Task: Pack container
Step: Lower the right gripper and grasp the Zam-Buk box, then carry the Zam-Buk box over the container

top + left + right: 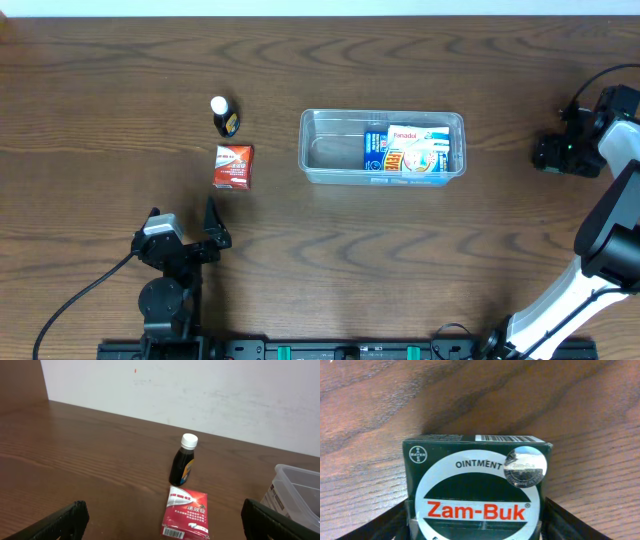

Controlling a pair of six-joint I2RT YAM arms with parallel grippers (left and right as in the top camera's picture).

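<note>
The clear plastic container (330, 114) stands at the table's middle and holds a blue box (375, 151) and a white Panadol box (418, 150). Its corner shows at the right edge of the left wrist view (300, 482). A dark bottle with a white cap (222, 116) (183, 460) stands left of it, with a red box (233, 166) (186, 512) lying flat just in front. My left gripper (182, 214) (167, 525) is open and empty, short of the red box. My right gripper (550, 152) (475, 522) is at the far right, closing on a dark green Zam-Buk ointment box (475, 475).
The brown wooden table reaches a white wall at the back (200, 390). The right arm (610, 230) runs along the right edge of the table. A black cable (80, 295) trails from the left arm's wrist.
</note>
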